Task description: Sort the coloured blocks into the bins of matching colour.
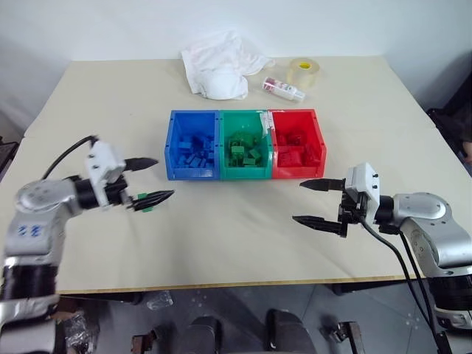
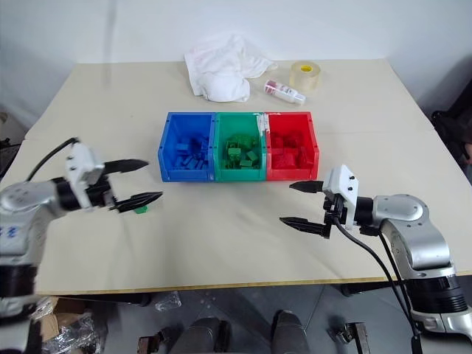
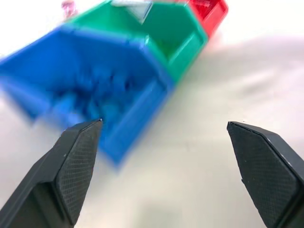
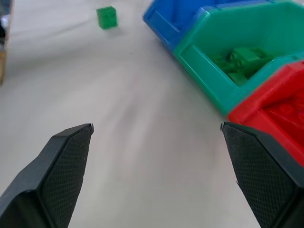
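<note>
Pale surface (image 1: 221, 243) before us, bins mid-way: blue bin (image 1: 193, 145), green bin (image 1: 245, 145), red bin (image 1: 298, 144), each holding matching blocks. One green block (image 4: 107, 17) lies loose just under our left gripper (image 1: 152, 179), jaws wide, empty; right gripper (image 1: 316, 202), equally wide, sits well apart.

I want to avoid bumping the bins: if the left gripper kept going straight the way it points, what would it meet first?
Most likely the blue bin: it lies ahead of the open left gripper, just off its line, with bare table between them. Depth is hard to judge.
</note>
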`<state>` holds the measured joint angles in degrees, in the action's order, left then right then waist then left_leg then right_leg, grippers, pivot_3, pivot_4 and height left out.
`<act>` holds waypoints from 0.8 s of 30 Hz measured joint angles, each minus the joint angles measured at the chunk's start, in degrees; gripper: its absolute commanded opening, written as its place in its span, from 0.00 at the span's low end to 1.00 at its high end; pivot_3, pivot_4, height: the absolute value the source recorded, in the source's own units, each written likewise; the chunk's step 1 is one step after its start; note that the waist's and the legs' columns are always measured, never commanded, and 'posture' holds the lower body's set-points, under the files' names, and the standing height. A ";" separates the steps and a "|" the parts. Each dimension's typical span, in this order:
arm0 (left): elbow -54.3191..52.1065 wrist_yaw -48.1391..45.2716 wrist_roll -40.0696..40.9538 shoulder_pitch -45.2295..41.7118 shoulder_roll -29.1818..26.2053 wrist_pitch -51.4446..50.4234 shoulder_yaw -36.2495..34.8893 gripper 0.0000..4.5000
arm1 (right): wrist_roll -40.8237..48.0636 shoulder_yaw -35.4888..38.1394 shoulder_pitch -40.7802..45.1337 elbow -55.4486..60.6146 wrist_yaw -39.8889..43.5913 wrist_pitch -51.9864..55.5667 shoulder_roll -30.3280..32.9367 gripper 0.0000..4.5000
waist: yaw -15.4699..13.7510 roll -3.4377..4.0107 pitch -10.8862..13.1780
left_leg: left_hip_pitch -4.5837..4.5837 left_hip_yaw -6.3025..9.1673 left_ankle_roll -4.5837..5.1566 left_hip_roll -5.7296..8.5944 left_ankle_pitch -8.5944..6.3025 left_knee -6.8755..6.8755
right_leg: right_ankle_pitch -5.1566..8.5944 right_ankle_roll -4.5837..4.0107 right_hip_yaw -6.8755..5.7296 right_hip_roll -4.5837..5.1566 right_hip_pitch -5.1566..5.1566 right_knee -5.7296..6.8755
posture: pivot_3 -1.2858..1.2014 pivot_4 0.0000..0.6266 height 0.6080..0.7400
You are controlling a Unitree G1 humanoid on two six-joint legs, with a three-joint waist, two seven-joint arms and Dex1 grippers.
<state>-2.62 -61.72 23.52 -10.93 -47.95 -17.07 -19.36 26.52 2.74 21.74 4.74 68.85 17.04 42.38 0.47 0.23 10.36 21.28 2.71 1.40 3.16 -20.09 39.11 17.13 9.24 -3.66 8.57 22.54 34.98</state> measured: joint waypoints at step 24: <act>-2.60 5.62 1.20 18.57 2.97 0.44 -13.10 1.00 | 1.56 -0.07 4.53 -7.45 9.16 -2.59 0.05 1.00 | -0.74 0.01 0.01 | 0.00 0.07 -0.04 0.01 -0.03 0.01 | 0.02 -0.05 -0.02 0.03 -0.06 -0.02 | 0.52 0.24 1.00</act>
<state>-5.22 -56.10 24.72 7.64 -44.98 -16.63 -32.46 28.09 2.67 26.27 -2.70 78.01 14.45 42.43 -0.26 0.24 10.37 21.28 2.78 1.36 3.16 -20.12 39.13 17.15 9.19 -3.68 8.59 22.48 34.96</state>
